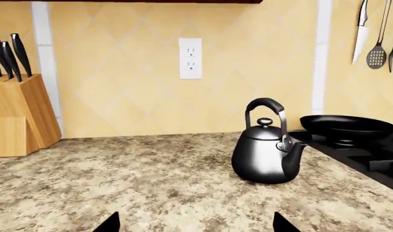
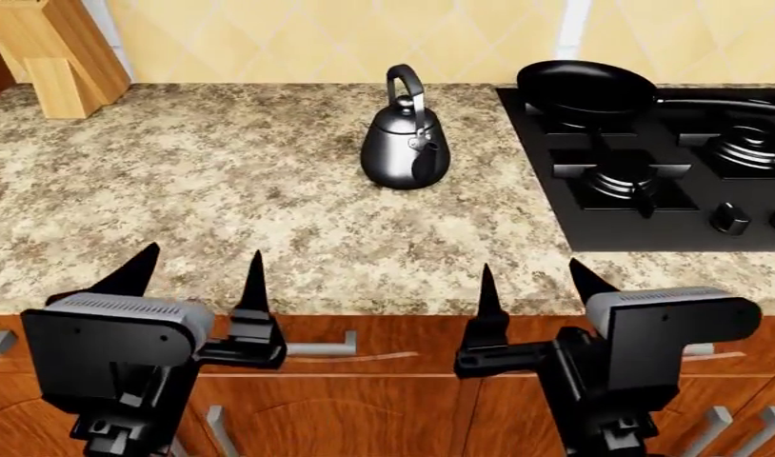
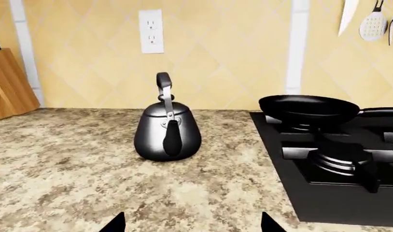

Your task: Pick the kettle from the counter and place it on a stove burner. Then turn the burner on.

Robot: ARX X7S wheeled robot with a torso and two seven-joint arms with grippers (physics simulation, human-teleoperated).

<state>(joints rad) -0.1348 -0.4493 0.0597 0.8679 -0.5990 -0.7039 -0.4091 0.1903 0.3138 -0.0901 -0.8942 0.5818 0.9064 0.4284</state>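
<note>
A speckled beige-and-brown granite counter (image 2: 209, 181) is running wide and flat across the head view, its thick rounded edge lying above wooden cabinet fronts with metal handles. Behind it a yellow diamond-tiled wall is carrying a white power outlet (image 1: 190, 58), and a knife and utensils (image 1: 377, 34) are hanging at the far side. A wooden knife block (image 1: 19, 111) is standing at the counter's back corner, well apart from everything else.

The kettle (image 2: 406, 143) is sitting upright on the counter near the black cooktop's edge, its spout pointing toward the robot. A black frying pan (image 2: 587, 88) is resting on the rear burner. The stove burner (image 2: 623, 178) in front of the pan is standing bare under its grate.

The left pincer (image 2: 197, 276) and the right pincer (image 2: 534, 283) are both hovering at the counter's front edge with fingers spread apart, holding nothing. Open counter is lying between them and the kettle.

No readable writing is showing anywhere.
</note>
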